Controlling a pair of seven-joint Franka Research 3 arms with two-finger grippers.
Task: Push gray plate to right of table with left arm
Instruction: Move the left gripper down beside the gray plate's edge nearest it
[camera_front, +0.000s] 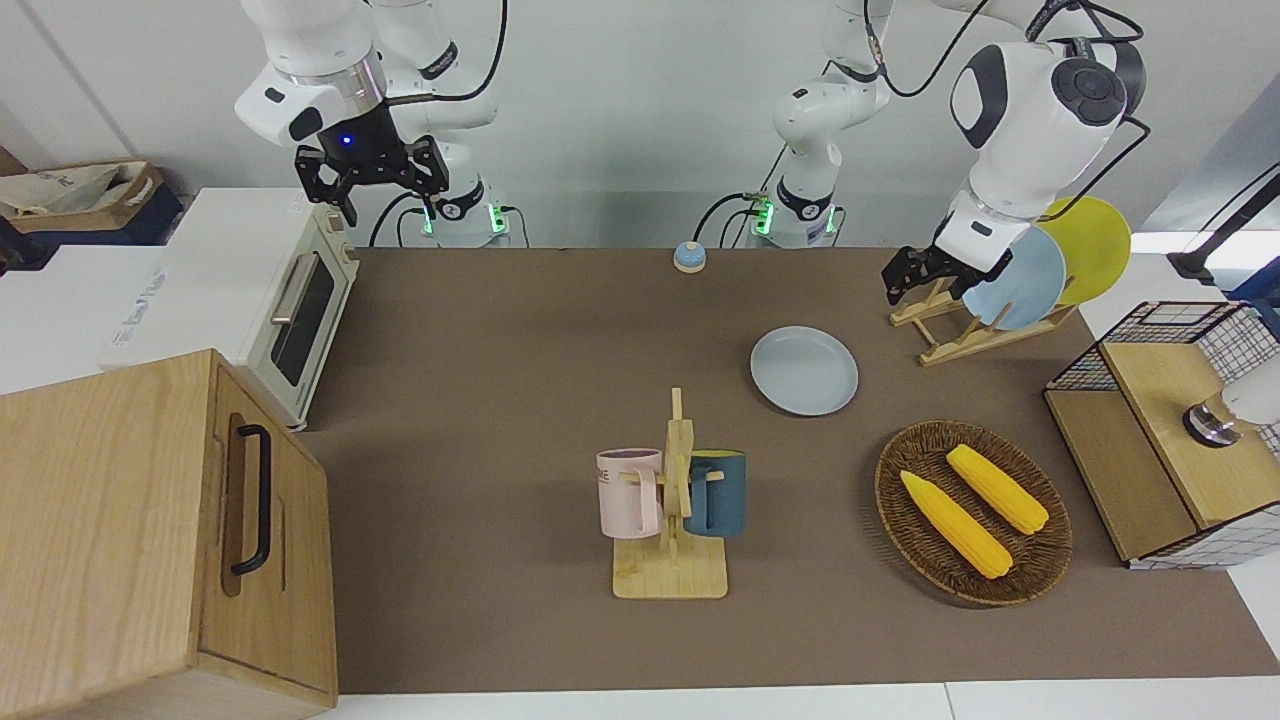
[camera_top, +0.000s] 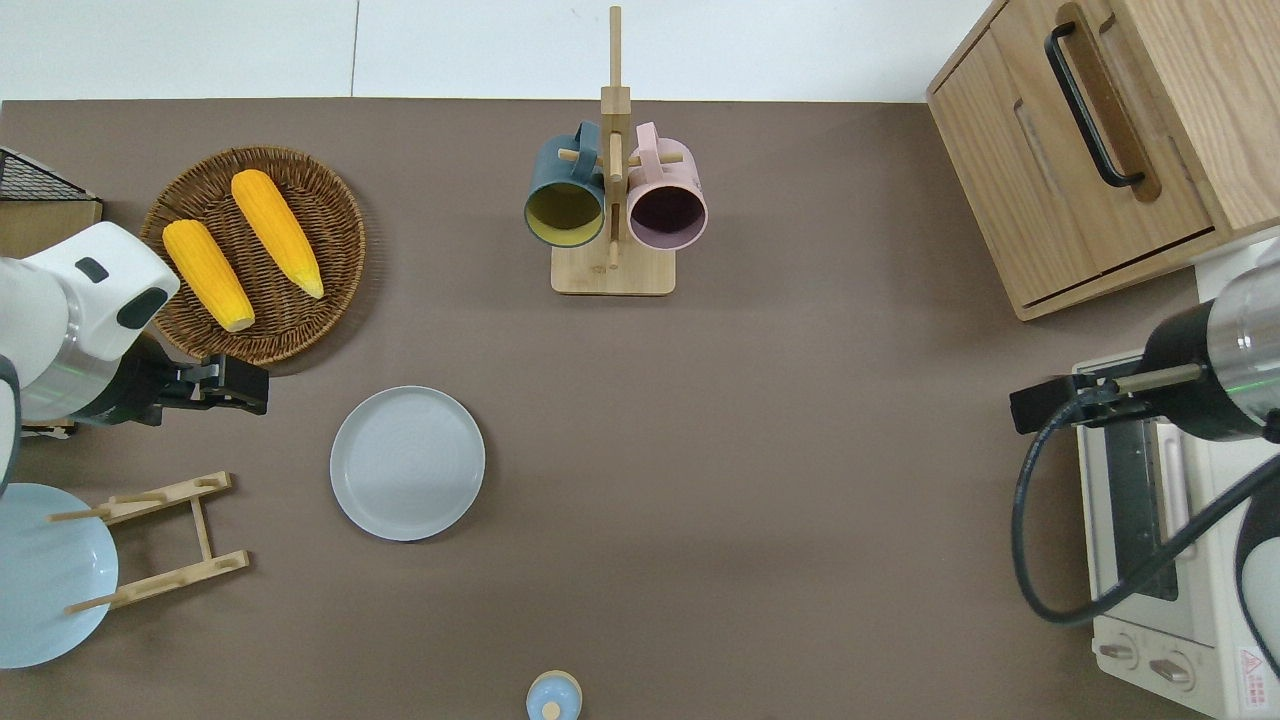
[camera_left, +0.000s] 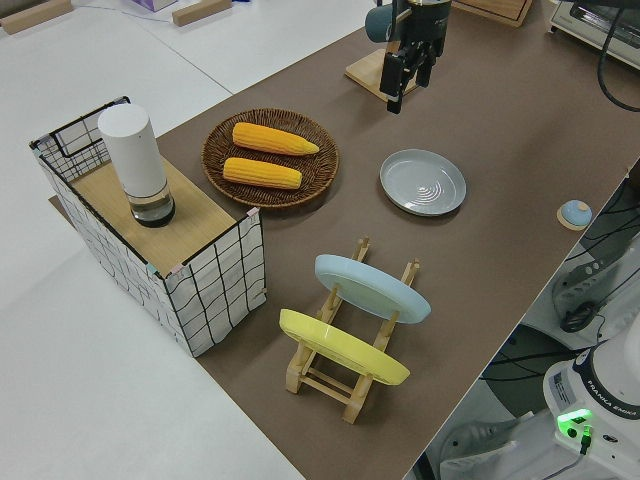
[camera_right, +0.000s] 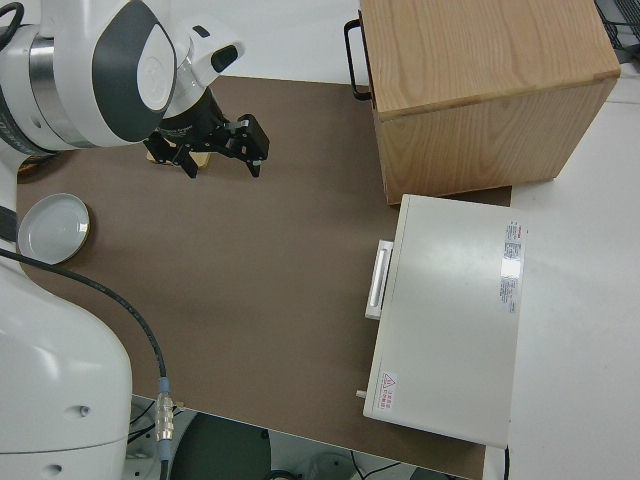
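Two neighbours flank gray plate (camera_top: 407, 463) (untouched): basket (camera_top: 330, 215), rack (camera_top: 120, 511).

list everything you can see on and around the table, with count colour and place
gray plate: 1, pale gray-blue, flat on the table, toward the left arm's end
plate rack: 1, wood, holding a sky-blue plate and a yellow plate
basket: 1, brown wicker, holding 2 yellow corn cobs
mug stand: 1, wood, holding a pink mug and a dark blue mug
bell: 1, blue, table edge nearest the robots
cabinet: 1, light wood, right arm's end
toaster oven: 1, cream, right arm's end
wire crate: 1, with white cylinder on top
left gripper: over bare table between basket and gray plate
right gripper: parked, open
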